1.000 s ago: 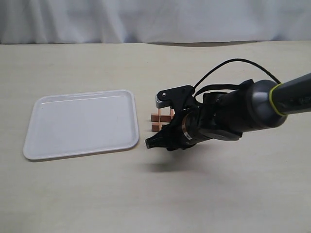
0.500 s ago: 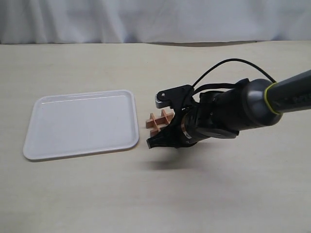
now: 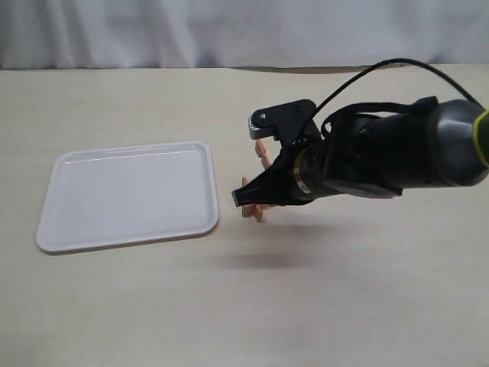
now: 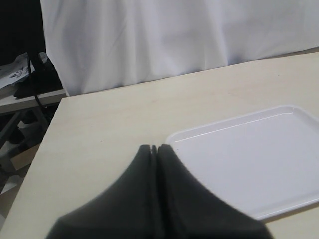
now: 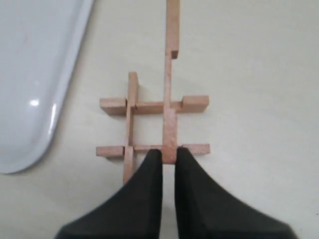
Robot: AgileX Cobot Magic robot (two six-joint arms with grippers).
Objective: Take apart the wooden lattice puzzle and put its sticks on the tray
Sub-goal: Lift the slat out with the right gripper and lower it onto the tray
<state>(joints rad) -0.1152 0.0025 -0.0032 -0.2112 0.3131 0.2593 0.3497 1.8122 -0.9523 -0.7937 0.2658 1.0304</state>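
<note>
Surroundings: a beige worktop (image 3: 114,306) with a white curtain (image 3: 229,30) hanging behind it. A black cable (image 3: 397,60) loops above the right arm (image 3: 397,153).
In the way: in the exterior view the right arm and its tool cover most of the wooden lattice puzzle (image 5: 149,106), and we see only some ends of wood there.
Tray: the tray (image 3: 126,195) lies flat on the worktop, left of the puzzle and near it. None of the sticks (image 5: 132,89) lies in it yet.
Puzzle: most of the sticks are joined in a grid beside a rounded corner of the tray. One long stick (image 5: 172,30) is out of the grid, held above the others. The rest of the puzzle seems to us to lie on the worktop, but we cannot be sure.
Right tool: the right tool (image 5: 168,155) is nearly closed, and its fingers pinch the near end of the long stick.
Left tool: the left tool (image 4: 154,149) has its tips pressed together with nothing between them. It hangs over the worktop near a corner of the tray.
</note>
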